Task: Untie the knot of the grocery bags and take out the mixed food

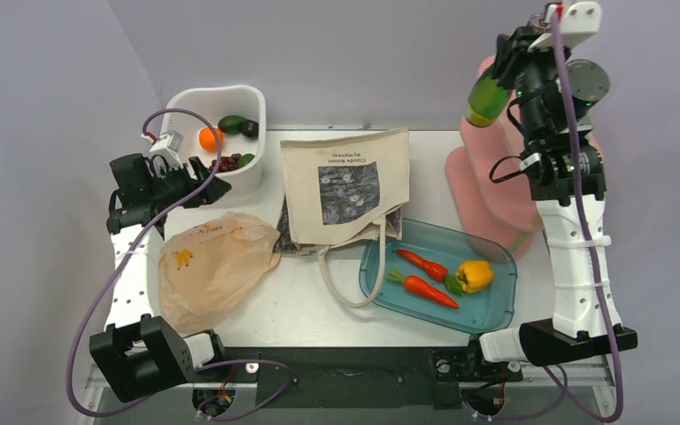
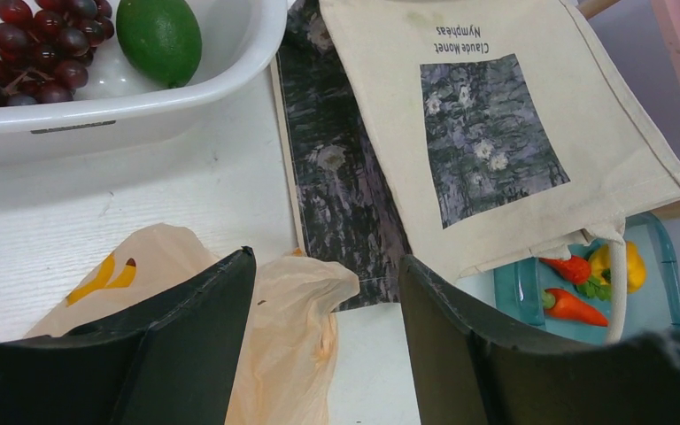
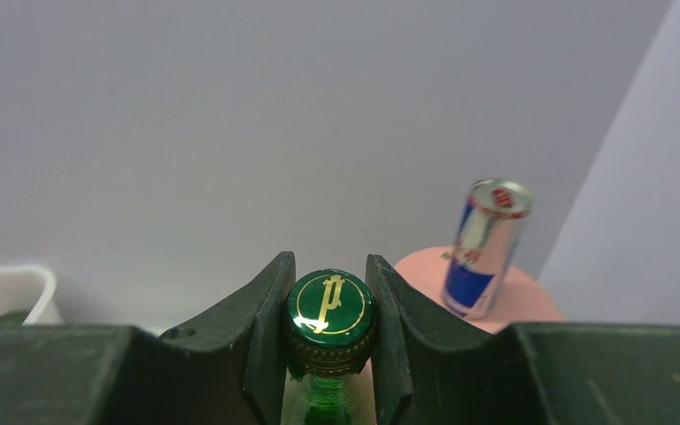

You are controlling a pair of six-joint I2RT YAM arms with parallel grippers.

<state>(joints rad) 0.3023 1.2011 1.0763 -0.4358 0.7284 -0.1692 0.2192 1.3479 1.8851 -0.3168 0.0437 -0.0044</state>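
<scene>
The peach-orange plastic bag (image 1: 217, 266) lies slack on the table at the left; the knot is out of view. My left gripper (image 2: 326, 257) hovers open over the bag's (image 2: 292, 328) upper edge, holding nothing. The cream canvas tote (image 1: 345, 181) lies flat in the middle. Two carrots (image 1: 425, 276) rest in the teal tray (image 1: 496, 314). My right gripper (image 3: 329, 258) is raised at the far right, shut on the cap of the green bottle (image 3: 329, 305), which hangs (image 1: 487, 97) over the pink stand (image 1: 482, 190). The blue-silver can (image 3: 485, 248) stands on that stand. A dark avocado (image 1: 232, 123) lies in the white bin (image 1: 257, 102).
A yellow bell pepper (image 1: 475, 275) shares the tray with the carrots. The bin also holds an orange fruit (image 1: 210, 137), dark grapes (image 2: 27, 49) and a green fruit (image 2: 159, 37). The tote's handle (image 1: 345, 283) loops toward the tray. Walls close in at the left and back.
</scene>
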